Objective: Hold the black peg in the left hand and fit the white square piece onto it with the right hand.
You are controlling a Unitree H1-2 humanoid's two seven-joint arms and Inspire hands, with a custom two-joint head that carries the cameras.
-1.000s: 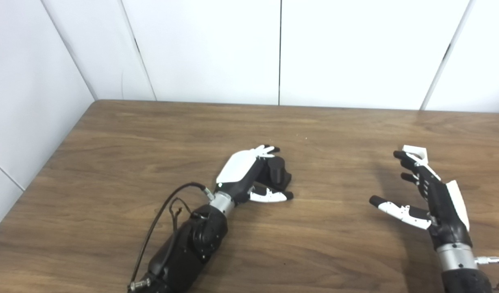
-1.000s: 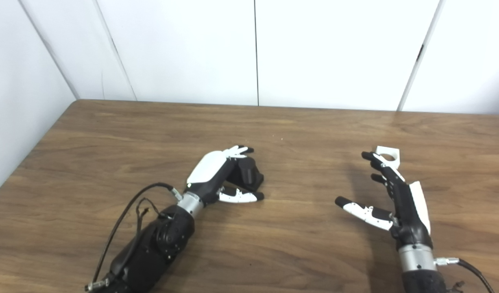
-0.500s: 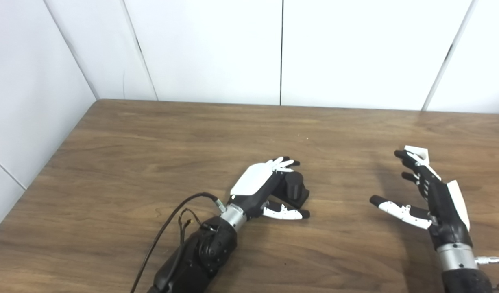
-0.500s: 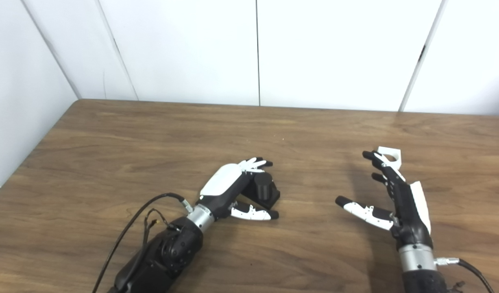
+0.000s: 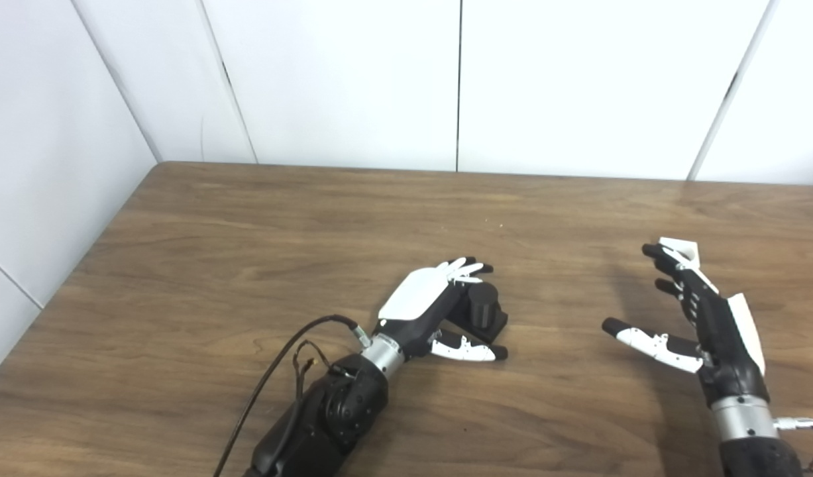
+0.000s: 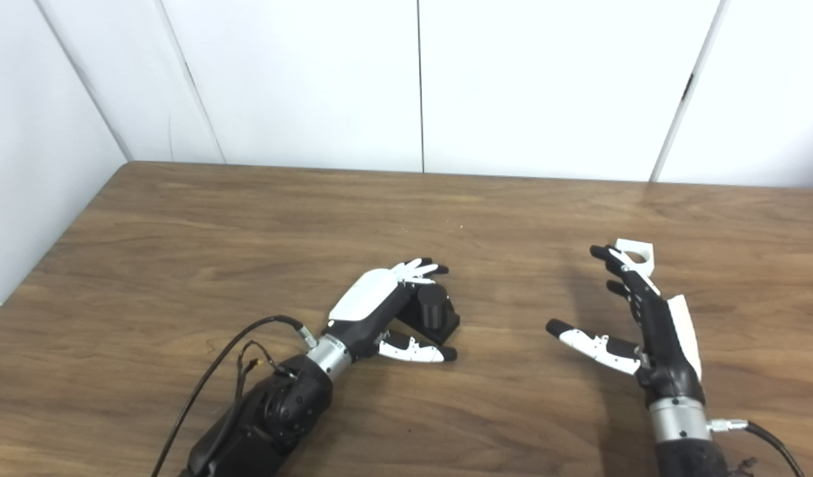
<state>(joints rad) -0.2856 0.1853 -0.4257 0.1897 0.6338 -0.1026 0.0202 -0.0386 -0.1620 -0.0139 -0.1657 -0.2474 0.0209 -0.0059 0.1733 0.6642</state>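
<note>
Brown wood-grain table is filling the lower 2 thirds of the frame, with white wall panels rising behind it and along the left edge. Just below frame centre, the black peg, a short cylinder on a square base, is standing upright on the table. The left hand is cupping it: the fingers are curving over its far side and the thumb is lying along its near side, partly closed around the peg; whether they are pressing on it cannot be told. The hand's black part is hiding the peg's left flank. A black cable is looping off the left forearm over the table. At the right of the frame, the right hand is hovering open, fingers spread and thumb pointing left, holding nothing. The white square piece, with a round hole, is lying on the table at the tips of those fingers, partly hidden by them in the left eye view; contact cannot be told. Peg and piece are lying well apart.
</note>
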